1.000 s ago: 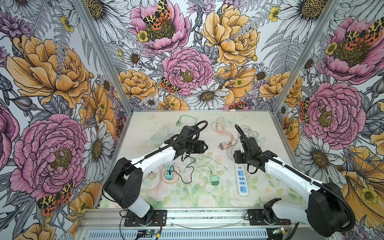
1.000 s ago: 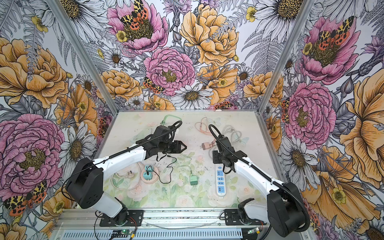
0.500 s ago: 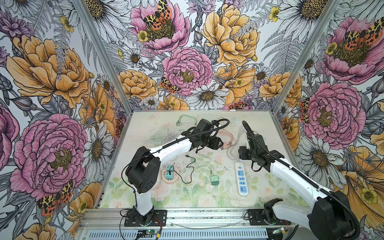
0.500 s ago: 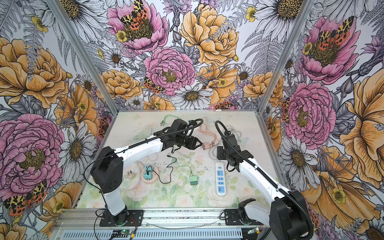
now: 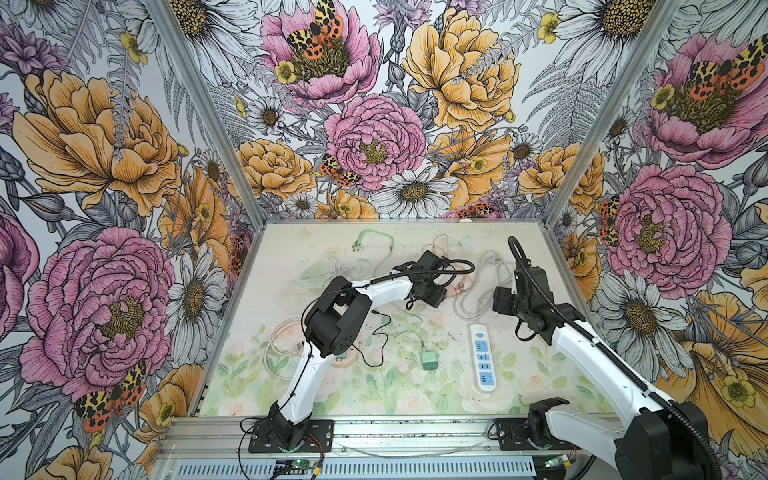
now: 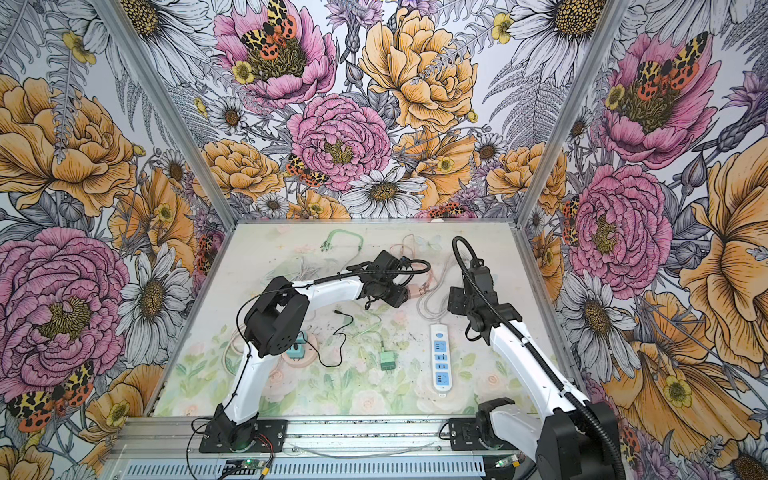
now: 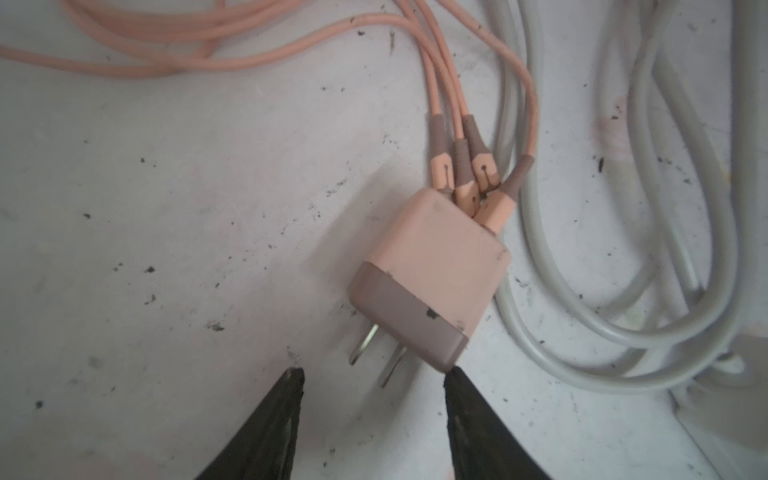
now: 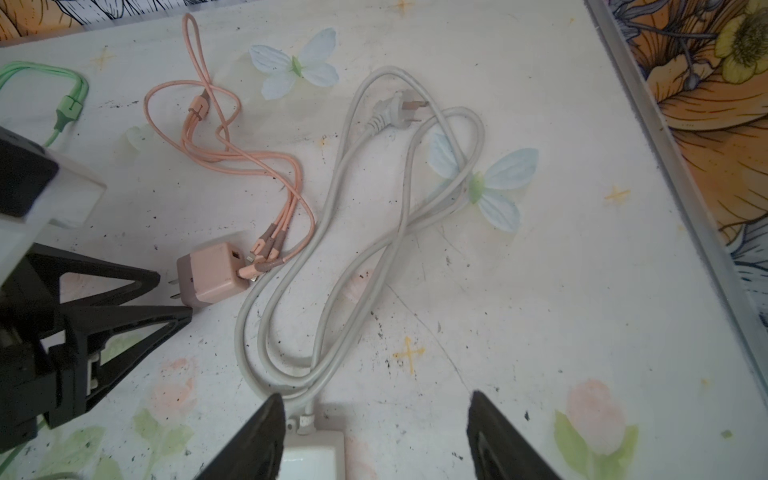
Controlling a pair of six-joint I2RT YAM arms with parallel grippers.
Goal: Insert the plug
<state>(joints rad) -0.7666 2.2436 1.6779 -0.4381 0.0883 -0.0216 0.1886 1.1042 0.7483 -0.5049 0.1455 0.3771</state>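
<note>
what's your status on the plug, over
Left claw open, pink charger plug prongs between its tips, not gripped. Right claw open above power strip, cord end. Grey cord loops right beside the plug.

Green adapter (image 5: 429,360) near a black cable (image 5: 373,365); green cable (image 8: 67,109) by the far wall.

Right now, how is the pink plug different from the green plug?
The pink plug is peach with a brownish end; the green plug is mint. The pink plug lies at the open fingertips of the left gripper; the green plug lies alone beside the power strip. Both lie on the table, in no socket.
</note>
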